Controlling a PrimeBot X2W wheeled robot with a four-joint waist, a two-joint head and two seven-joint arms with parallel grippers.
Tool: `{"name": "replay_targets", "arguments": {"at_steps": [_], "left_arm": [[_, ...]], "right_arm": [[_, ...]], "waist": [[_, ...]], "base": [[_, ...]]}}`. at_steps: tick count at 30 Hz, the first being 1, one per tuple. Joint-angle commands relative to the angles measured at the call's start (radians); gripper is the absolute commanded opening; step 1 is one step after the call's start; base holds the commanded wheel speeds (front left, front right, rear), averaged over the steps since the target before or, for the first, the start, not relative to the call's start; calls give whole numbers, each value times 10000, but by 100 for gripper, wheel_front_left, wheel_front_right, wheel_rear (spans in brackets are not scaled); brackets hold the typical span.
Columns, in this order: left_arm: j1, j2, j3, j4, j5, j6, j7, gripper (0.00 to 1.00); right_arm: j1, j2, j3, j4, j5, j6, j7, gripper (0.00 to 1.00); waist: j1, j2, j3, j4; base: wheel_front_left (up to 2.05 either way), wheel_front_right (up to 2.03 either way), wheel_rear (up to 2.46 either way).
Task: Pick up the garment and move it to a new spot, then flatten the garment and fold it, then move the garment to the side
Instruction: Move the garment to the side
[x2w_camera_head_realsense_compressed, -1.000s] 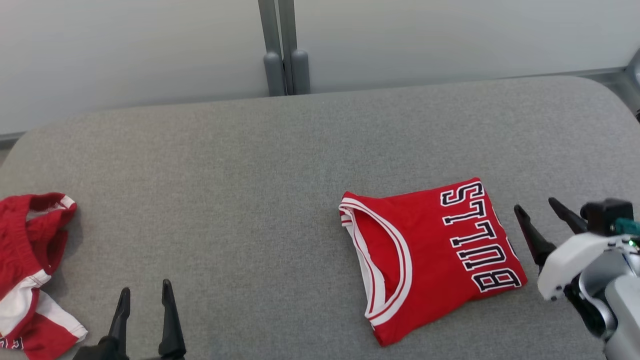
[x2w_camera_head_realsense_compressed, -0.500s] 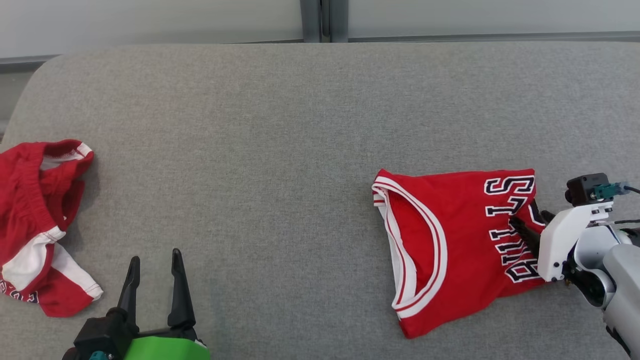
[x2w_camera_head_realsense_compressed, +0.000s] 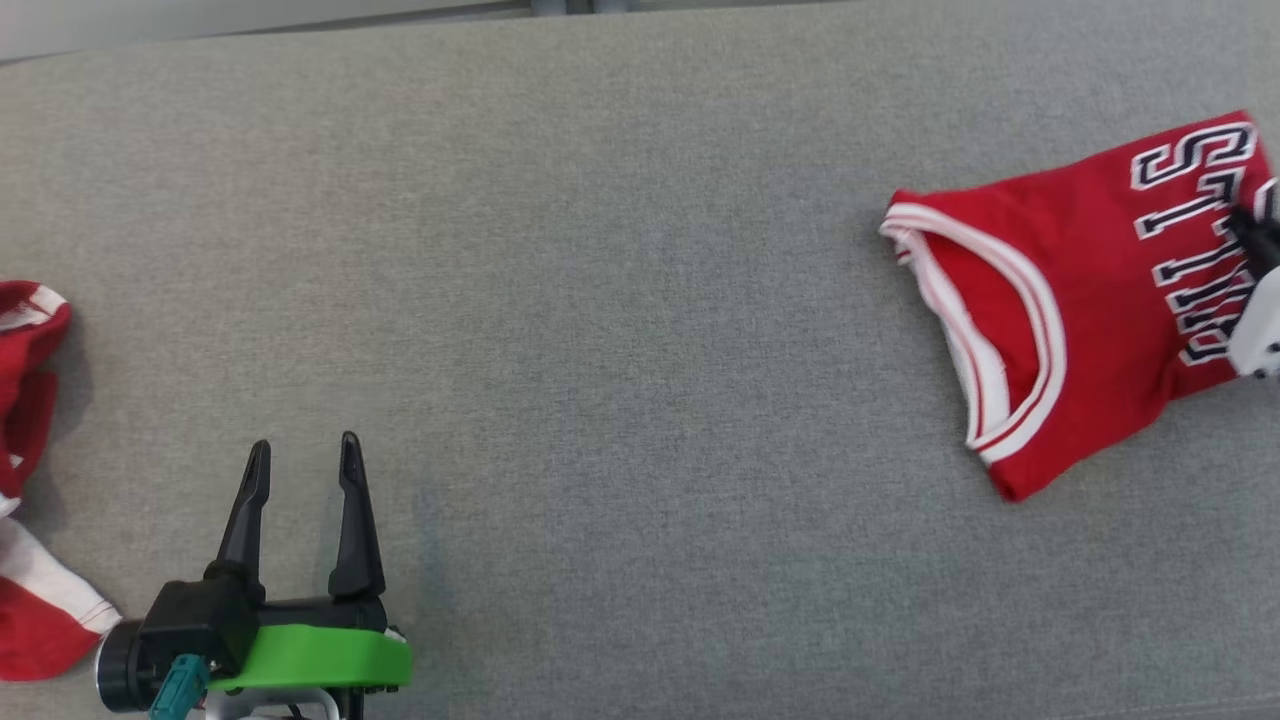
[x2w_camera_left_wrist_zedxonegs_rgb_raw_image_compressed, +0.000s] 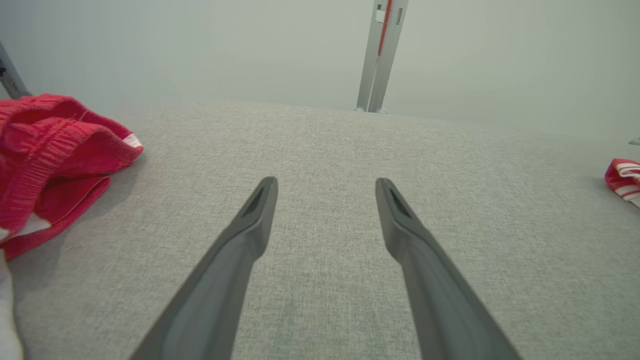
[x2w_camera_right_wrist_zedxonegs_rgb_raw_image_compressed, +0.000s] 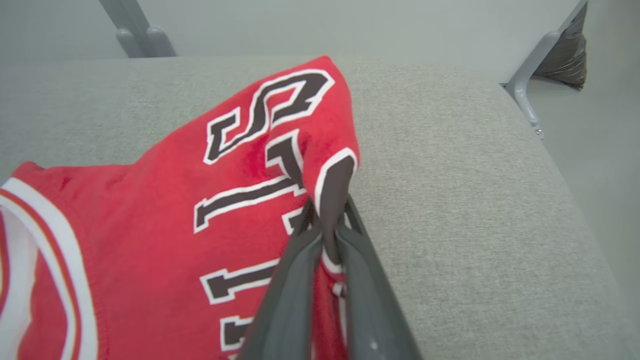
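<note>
The garment, a folded red jersey (x2w_camera_head_realsense_compressed: 1060, 300) with black-and-white lettering, lies at the right of the grey tabletop (x2w_camera_head_realsense_compressed: 640, 330). My right gripper (x2w_camera_head_realsense_compressed: 1255, 225) is at its lettered right edge, shut on a pinch of the cloth. In the right wrist view, the gripper (x2w_camera_right_wrist_zedxonegs_rgb_raw_image_compressed: 327, 225) has a fold of the jersey (x2w_camera_right_wrist_zedxonegs_rgb_raw_image_compressed: 175, 210) squeezed between its two fingers, and that edge is raised off the table. My left gripper (x2w_camera_head_realsense_compressed: 300, 470) is open and holds nothing, low over the tabletop at the lower left. It (x2w_camera_left_wrist_zedxonegs_rgb_raw_image_compressed: 325, 200) points across bare cloth, with a corner of the jersey (x2w_camera_left_wrist_zedxonegs_rgb_raw_image_compressed: 622, 180) far to its right.
Crumpled red-and-white shorts (x2w_camera_head_realsense_compressed: 25, 400) lie at the table's left edge, close to my left gripper (x2w_camera_left_wrist_zedxonegs_rgb_raw_image_compressed: 45, 150). A metal post (x2w_camera_left_wrist_zedxonegs_rgb_raw_image_compressed: 380, 55) stands behind the table against a pale wall. The table's rounded right edge (x2w_camera_right_wrist_zedxonegs_rgb_raw_image_compressed: 550, 165) is close beyond the jersey.
My right gripper has come onto the jersey's lettered edge and shut on it, bunching and lifting that edge. The head camera has moved, shifting the whole picture. The left gripper stays open.
</note>
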Motion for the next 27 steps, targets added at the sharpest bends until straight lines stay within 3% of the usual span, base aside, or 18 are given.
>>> {"name": "replay_targets", "arguments": {"at_steps": [1, 7, 13, 14, 15, 20, 22, 27], "left_arm": [[-199, 35, 60, -37, 244, -113, 0, 100], [-577, 35, -62, -201, 818, -542, -2, 100], [-474, 35, -115, -327, 882, -639, -2, 100], [-437, 35, -105, -322, 877, -640, -2, 100], [-382, 35, -87, -315, 864, -627, -1, 100], [-300, 33, -51, -333, 694, -464, 0, 100], [-270, 35, -48, -339, 589, -395, 0, 100], [-66, 35, -6, -206, 221, -230, 0, 100]], "right_arm": [[-386, -65, -201, 314, -115, -18, -272, 0], [-1665, -455, -979, 1917, -572, -18, -897, 0], [-2537, -644, -1372, 3426, -1260, -18, -1674, 0], [-2646, -617, -1388, 3626, -1390, -18, -1837, 25], [-2762, -529, -1427, 3874, -1529, -18, -1998, 100], [-3259, -321, -1611, 3637, -2660, -18, -2610, 100], [-3112, -270, -2213, 2519, -3310, -18, -2615, 100], [-1183, 756, -3484, -725, -4781, -19, -2614, 100]], "waist": [[0, -1, 907, -786], [0, -1, 1600, -1054], [0, -1, 1637, -975], [0, -1, 1594, -963], [0, -1, 1541, -963], [0, -1, 1326, -1064], [0, -1, 1214, -1135], [0, -1, 349, -1229]], "base": [[0, 0, 0], [0, 0, 0], [0, 0, 0], [0, 0, 0], [0, 0, 0], [0, 0, 0], [0, 0, 0], [0, 0, 0]]}}
